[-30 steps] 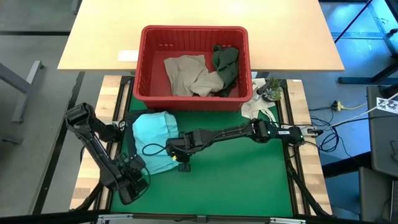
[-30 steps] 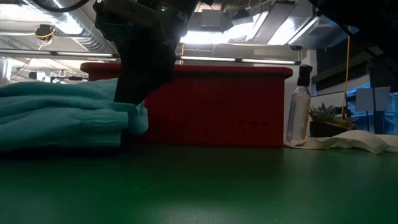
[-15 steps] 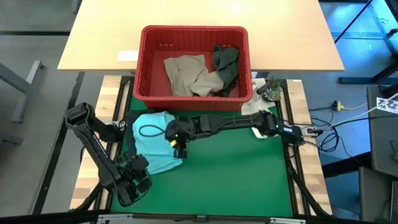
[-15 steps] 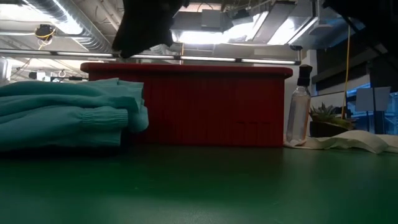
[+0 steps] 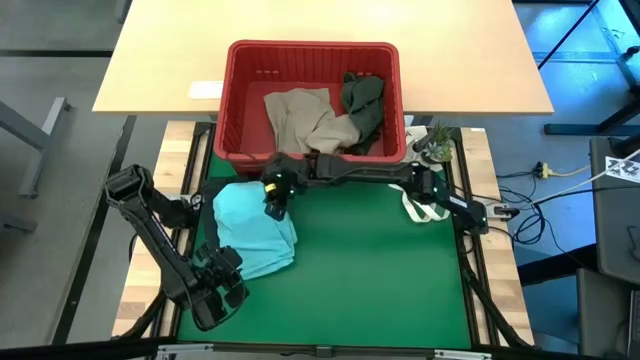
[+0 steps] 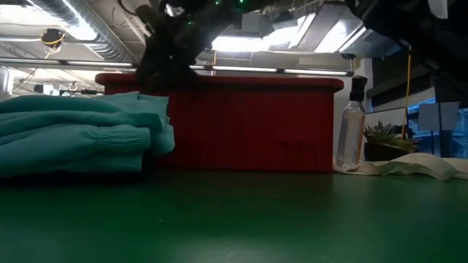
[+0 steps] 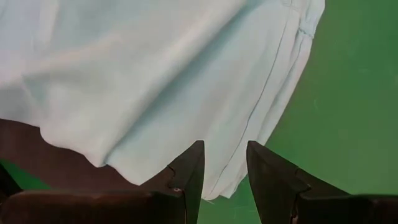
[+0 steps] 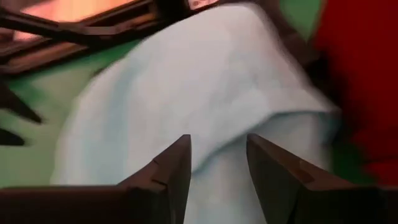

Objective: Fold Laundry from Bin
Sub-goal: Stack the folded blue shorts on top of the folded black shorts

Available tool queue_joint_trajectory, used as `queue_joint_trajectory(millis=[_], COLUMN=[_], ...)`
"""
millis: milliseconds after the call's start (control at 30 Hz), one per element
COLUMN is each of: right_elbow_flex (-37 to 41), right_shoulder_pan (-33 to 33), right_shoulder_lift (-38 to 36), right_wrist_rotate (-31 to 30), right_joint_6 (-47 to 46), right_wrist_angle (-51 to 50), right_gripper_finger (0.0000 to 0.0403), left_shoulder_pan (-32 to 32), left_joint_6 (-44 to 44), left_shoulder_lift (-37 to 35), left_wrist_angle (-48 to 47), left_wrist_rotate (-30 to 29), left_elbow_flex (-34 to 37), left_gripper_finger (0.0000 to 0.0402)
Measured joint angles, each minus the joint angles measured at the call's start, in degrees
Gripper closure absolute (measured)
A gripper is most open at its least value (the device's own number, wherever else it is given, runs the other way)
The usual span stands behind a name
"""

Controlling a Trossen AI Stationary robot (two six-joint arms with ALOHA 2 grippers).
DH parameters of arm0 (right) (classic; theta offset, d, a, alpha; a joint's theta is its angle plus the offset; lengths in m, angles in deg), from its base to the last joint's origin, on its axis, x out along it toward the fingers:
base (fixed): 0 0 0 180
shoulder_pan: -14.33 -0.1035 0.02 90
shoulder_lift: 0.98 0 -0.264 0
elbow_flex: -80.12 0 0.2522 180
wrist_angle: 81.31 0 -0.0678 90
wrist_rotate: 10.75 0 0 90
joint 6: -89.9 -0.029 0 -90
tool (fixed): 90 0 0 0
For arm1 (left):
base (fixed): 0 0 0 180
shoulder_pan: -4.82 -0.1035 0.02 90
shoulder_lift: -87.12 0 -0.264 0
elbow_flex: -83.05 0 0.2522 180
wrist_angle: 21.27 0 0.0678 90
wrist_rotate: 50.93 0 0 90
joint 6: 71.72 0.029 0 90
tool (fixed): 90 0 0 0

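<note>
The light teal garment (image 5: 255,235) lies folded on the green mat, just in front of the red bin (image 5: 232,100). A beige-tan garment (image 5: 300,120) and a dark olive garment (image 5: 362,100) lie inside the bin. My right gripper (image 5: 274,200) hangs open above the teal garment's far part, close to the bin's near wall, with nothing between its fingers (image 8: 174,168). My left gripper (image 5: 230,272) stands open over the teal garment's near left corner (image 7: 217,124), also holding nothing. The low view shows the teal garment (image 6: 80,135) resting flat on the mat.
A spray bottle (image 6: 352,124), a small plant (image 5: 437,143) and a white cloth bag (image 5: 420,200) sit at the mat's far right. The bin rests partly on a wooden table (image 5: 150,60) beyond the mat. Bare green mat (image 5: 380,280) lies to the right of the garment.
My right gripper has risen off the teal garment's near right edge and gone toward the far edge, up to the bin's near wall, tipping as it went. The teal garment has stayed folded on the mat.
</note>
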Motion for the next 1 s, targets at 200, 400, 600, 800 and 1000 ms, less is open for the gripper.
queue_joint_trajectory(millis=[200, 400, 600, 800, 1000], right_elbow_flex=[0.13, 0.10, 0.10, 0.10, 0.10], right_shoulder_pan=[0.34, -0.08, -0.08, -0.08, -0.10], right_shoulder_lift=[1.85, 2.00, 2.00, 2.00, 2.00], right_wrist_rotate=[0.46, -1.93, -1.97, -1.99, -2.10], right_joint_6=[-1.51, -1.30, -1.33, -1.31, -1.24], right_wrist_angle=[1.42, 3.49, 4.20, 4.30, 6.33], right_gripper_finger=[0.0249, 0.0249, 0.0254, 0.0316, 0.0395], left_shoulder_pan=[-0.28, -0.56, -0.59, -0.59, -0.59], left_joint_6=[0.02, 0.13, 0.13, 0.13, 0.13], left_shoulder_lift=[0.00, 0.00, 1.01, 3.68, 7.17], left_wrist_angle=[0.29, 0.93, 2.30, 2.59, 2.56], left_wrist_rotate=[-1.10, -3.13, -5.63, -5.74, -5.55], left_elbow_flex=[0.00, 0.00, 0.00, 0.00, 0.00], left_gripper_finger=[0.0287, 0.0287, 0.0287, 0.0287, 0.0287])
